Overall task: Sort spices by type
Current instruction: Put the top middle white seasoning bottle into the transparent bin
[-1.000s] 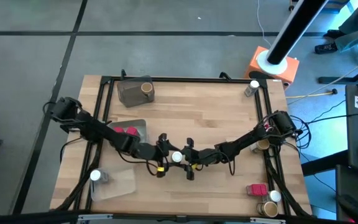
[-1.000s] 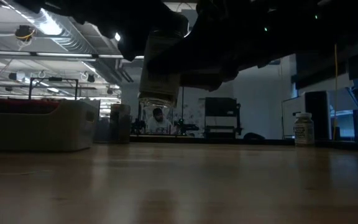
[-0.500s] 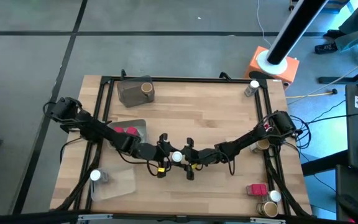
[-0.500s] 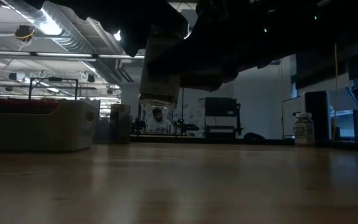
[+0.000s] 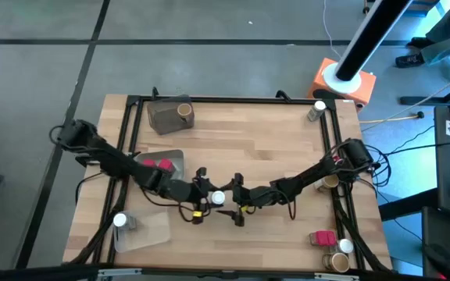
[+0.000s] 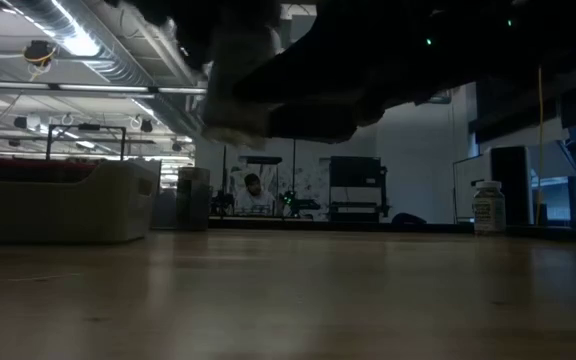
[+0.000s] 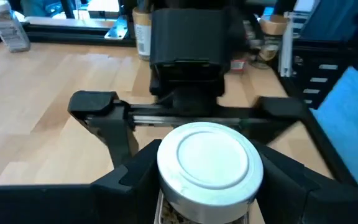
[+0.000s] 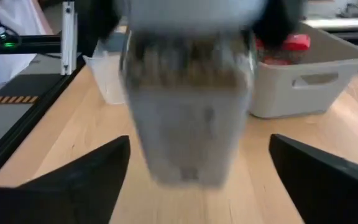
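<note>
The white-capped jar (image 7: 205,163) is pinched in the left tool (image 5: 201,197), held above the mid worktop (image 5: 248,148). It has been handed over: the right tool (image 5: 235,204), previously gripping it, is now spread wide just beside it. Transport toward the clear tray (image 5: 151,230), where another white-capped jar (image 5: 120,221) sits, is judged next.

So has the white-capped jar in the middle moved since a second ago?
Yes. The white-capped jar, shut in the left gripper, has shifted slightly toward the grey tray; the right gripper is open.
</note>
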You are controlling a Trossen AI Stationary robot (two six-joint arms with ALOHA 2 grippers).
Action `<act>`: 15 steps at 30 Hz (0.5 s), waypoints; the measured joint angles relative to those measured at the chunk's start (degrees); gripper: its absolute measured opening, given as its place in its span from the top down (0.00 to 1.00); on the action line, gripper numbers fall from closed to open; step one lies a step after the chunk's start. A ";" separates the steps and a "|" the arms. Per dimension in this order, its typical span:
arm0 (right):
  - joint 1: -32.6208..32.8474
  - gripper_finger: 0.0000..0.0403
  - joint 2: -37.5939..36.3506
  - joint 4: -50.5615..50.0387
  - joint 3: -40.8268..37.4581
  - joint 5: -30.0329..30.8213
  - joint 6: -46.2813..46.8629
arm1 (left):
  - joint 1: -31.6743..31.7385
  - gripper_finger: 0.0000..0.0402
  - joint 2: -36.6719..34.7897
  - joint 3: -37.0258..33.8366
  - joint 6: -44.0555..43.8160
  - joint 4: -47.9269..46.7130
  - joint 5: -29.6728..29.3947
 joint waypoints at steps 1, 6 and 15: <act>0.04 0.03 -0.22 -0.15 0.00 -0.45 -0.69 | -0.72 0.53 -1.30 0.01 -0.85 -1.83 -1.04; 0.04 0.06 -0.52 -0.97 0.00 -1.47 -1.14 | -5.35 0.53 -8.80 0.00 -6.40 -13.80 -7.57; 0.00 0.08 -0.52 -0.49 0.00 -1.45 -0.58 | -17.70 0.53 -18.87 0.02 -23.31 -32.92 -18.48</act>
